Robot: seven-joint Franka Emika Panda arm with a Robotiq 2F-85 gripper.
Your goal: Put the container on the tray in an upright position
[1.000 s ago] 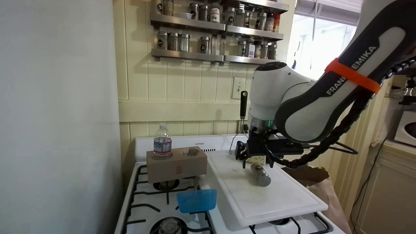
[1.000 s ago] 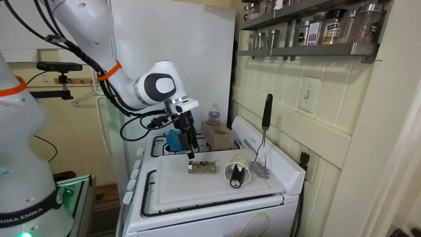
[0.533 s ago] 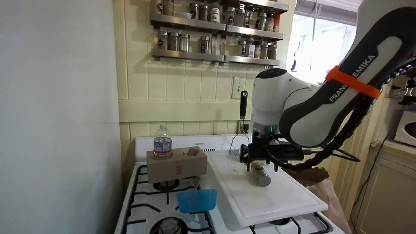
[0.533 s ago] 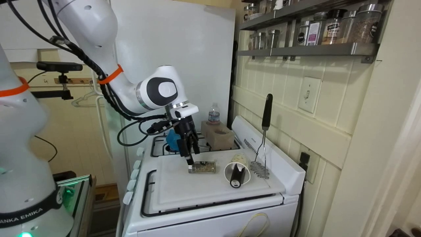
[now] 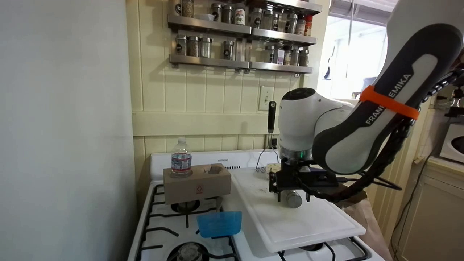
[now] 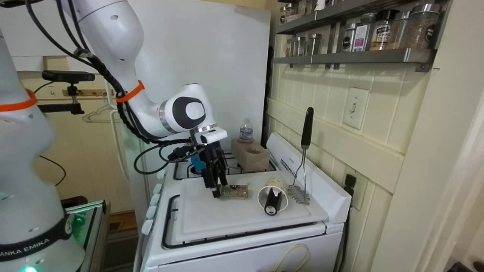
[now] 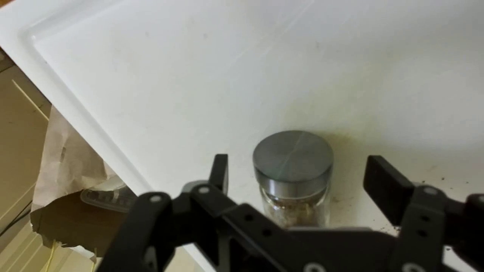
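In the wrist view, the hand (image 7: 298, 170) hides the base end of the container (image 7: 294, 179), which lies on its side on the partly cut-off tray (image 7: 151, 102). The hand is spread wide, its fingers (image 7: 387, 189) clear of the metal lid (image 7: 292, 155) on both sides. The container is cylindrical glass; the tray, white, faintly scratched and grooved.

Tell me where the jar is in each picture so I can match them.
In an exterior view: jar right of centre, low, partly hidden by the pincer.
In an exterior view: jar on its side, below centre.
Wrist view: jar below centre, slightly right.
Shared landmark: the tray under it.
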